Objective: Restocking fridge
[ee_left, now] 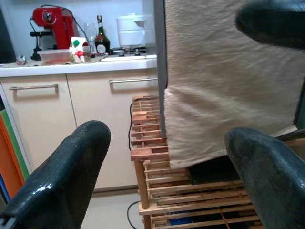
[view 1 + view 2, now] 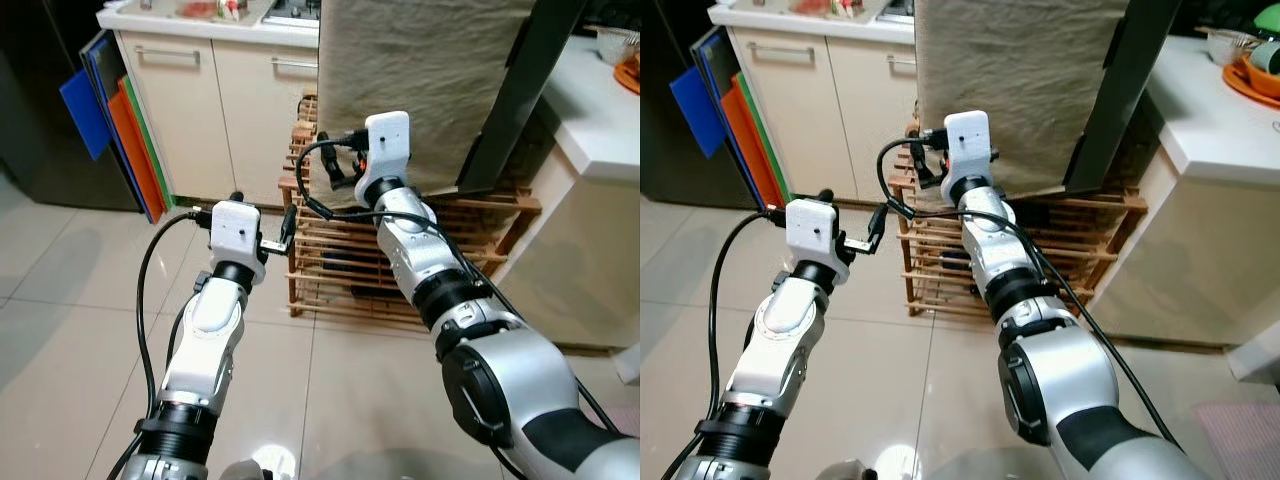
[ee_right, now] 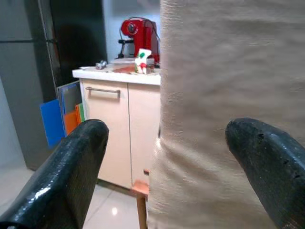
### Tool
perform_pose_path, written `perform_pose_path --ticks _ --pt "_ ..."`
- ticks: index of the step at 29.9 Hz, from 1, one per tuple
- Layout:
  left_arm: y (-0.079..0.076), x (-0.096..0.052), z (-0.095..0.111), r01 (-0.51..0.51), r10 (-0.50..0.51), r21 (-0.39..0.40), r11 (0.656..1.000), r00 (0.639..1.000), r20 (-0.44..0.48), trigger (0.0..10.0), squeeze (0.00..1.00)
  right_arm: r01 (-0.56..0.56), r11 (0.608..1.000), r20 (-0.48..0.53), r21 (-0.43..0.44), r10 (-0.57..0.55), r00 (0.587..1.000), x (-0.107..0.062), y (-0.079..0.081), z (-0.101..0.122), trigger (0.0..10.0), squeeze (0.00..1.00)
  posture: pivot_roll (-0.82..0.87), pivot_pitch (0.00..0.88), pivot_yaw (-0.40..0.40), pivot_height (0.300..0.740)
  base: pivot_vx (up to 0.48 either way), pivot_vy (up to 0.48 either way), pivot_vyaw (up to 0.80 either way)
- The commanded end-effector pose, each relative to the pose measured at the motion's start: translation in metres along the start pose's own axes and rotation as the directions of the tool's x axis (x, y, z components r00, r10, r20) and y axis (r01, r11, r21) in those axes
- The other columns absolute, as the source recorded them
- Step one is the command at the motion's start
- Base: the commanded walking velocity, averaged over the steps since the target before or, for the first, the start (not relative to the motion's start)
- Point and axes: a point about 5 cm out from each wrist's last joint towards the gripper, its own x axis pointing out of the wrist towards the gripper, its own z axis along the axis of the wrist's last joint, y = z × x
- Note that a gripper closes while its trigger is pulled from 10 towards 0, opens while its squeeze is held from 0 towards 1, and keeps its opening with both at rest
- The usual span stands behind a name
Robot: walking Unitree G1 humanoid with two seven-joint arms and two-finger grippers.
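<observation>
Both jaws spread and empty, left gripper [image 2: 285, 228] and right gripper [image 2: 335, 160] raised before cloth-draped rack [image 2: 330, 250]; fridge [image 3: 28, 81] well apart leftward; approach step, turn toward it next.

Cloth-draped object [image 2: 420, 80] on wooden rack [image 2: 400, 250], cabinets [image 2: 215, 110] behind-left, counter [image 2: 600, 110] to the right

A home kitchen here: cream cabinets [image 2: 215, 100] with bar handles under a white table [image 1: 71, 67]. On it stand a red coffee machine [image 1: 50, 26], a bottle [image 1: 100, 38] and a white pot [image 1: 133, 29]. Just beside the cabinets, coloured boards [image 2: 115, 115] lean and a wooden slatted rack [image 2: 345, 250] sits on glossy floor tiles [image 2: 70, 290].
</observation>
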Motion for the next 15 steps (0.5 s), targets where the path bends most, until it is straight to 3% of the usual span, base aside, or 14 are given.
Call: perform_pose_path --ticks 1,3,6,10,15 --pt "-0.002 0.003 0.005 0.009 -0.009 0.009 1.000 1.000 0.013 10.0 0.00 0.025 0.999 0.021 0.023 -0.026 0.999 -0.003 -0.005 0.000 10.0 0.00 0.03 0.000 -0.012 0.740 0.000 0.000 0.00" --pt "-0.004 0.005 0.007 0.024 -0.024 0.031 0.999 1.000 0.018 10.0 0.00 0.050 0.999 0.048 0.015 -0.051 0.998 -0.020 -0.010 -0.010 10.0 0.00 0.02 0.000 -0.009 0.740 0.000 0.000 0.00" --pt "-0.005 0.007 0.008 0.030 -0.031 0.032 0.999 0.999 0.021 10.0 0.00 0.077 0.997 0.063 0.005 -0.077 0.995 -0.031 -0.013 -0.015 10.0 0.00 -0.01 0.000 0.002 0.740 0.000 0.000 0.00" --pt "-0.003 0.011 0.012 0.023 -0.023 0.007 1.000 0.999 0.039 10.0 0.00 0.110 0.994 0.074 0.009 -0.110 0.991 -0.045 -0.020 -0.020 10.0 0.00 -0.02 0.000 0.006 0.740 0.411 0.249 0.00" --pt "0.000 0.015 0.013 0.003 -0.005 0.048 0.999 0.999 0.032 10.0 0.00 0.135 0.991 0.017 -0.002 -0.135 0.991 -0.063 -0.029 -0.036 10.0 0.00 -0.03 0.000 0.010 0.740 0.405 0.258 0.00"
